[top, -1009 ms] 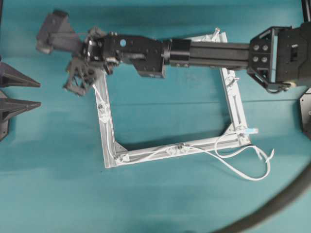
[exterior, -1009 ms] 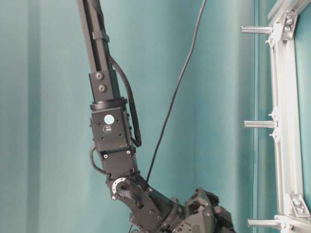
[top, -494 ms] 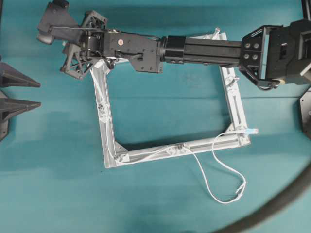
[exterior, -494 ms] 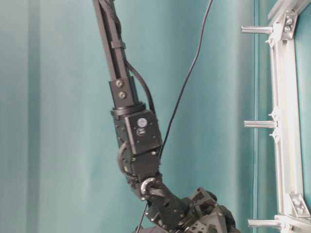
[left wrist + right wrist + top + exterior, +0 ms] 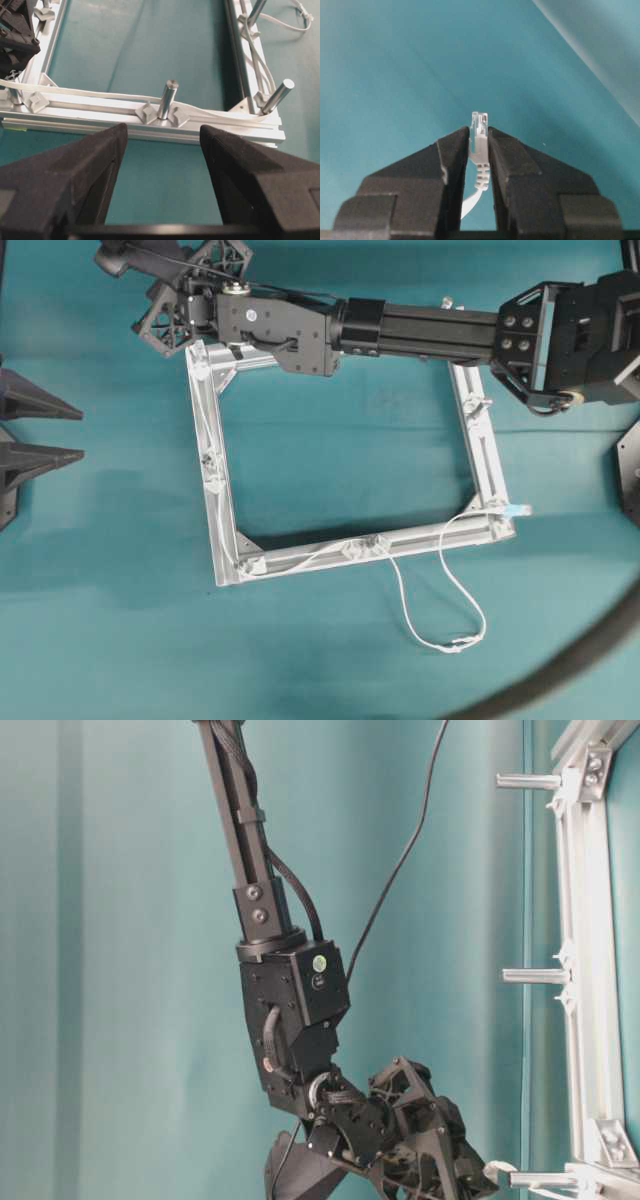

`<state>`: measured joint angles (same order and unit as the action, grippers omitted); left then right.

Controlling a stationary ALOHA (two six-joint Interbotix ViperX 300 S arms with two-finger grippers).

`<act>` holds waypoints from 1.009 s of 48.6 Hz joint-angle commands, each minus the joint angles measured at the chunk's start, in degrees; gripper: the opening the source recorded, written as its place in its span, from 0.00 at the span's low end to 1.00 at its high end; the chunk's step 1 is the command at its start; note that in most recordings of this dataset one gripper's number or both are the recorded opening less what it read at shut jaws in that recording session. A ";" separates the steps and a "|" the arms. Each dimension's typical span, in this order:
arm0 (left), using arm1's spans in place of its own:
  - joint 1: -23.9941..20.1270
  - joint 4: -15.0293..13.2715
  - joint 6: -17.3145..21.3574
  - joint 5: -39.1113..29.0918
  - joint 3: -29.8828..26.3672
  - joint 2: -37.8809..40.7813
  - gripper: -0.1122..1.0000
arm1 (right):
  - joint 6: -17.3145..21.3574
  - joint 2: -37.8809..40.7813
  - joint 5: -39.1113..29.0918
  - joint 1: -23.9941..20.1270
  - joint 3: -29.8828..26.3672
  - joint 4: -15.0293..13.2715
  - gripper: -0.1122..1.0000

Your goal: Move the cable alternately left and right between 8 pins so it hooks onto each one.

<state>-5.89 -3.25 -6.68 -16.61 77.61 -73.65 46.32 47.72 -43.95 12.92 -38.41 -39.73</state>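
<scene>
In the right wrist view the right tool (image 5: 479,150) has its two black fingers (image 5: 452,160) pressed narrowly onto a clear-tipped white plug at one end of the cable (image 5: 480,155), the plug's tip poking up past the fingertips and the thin white cord curling down between them at the lower middle of the frame. In the left wrist view the left tool (image 5: 162,137) stands wide with nothing between its fingers; just past them, across the middle of the frame, a bar of the silver frame (image 5: 100,117) carries short upright silvery pins (image 5: 167,99), and the flat white cable runs along that bar, bending around the base of the centre pin and past another pin at the right corner. From overhead, the cable lies along the left bar and the lower bar of the square frame (image 5: 485,455), then drops off the lower bar in a loose loop on the table (image 5: 330,640) at lower right, rising again to a plug at the frame's lower right corner. The right arm reaches across the top of the frame to the upper left corner. The table is plain teal, as is the backdrop in the table-level view. A thick dark hose (image 5: 580,660) is cut off at the lower right edge, and how many pins the cable hooks cannot be made out.
</scene>
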 commanded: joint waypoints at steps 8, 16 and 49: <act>0.09 0.00 -0.09 0.53 -0.53 0.44 0.67 | 0.44 -5.19 -0.09 -0.88 1.41 -0.62 0.23; 0.09 0.00 -0.09 0.53 -0.53 0.44 0.68 | 1.85 -8.17 1.67 -1.41 6.59 -0.62 0.23; 0.09 0.09 -0.09 0.53 -0.62 0.44 0.68 | 13.54 -19.86 10.02 -4.48 28.21 -2.46 0.23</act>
<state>-5.89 -3.34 -6.68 -16.61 77.61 -73.56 59.77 31.29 -35.07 9.40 -10.28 -41.92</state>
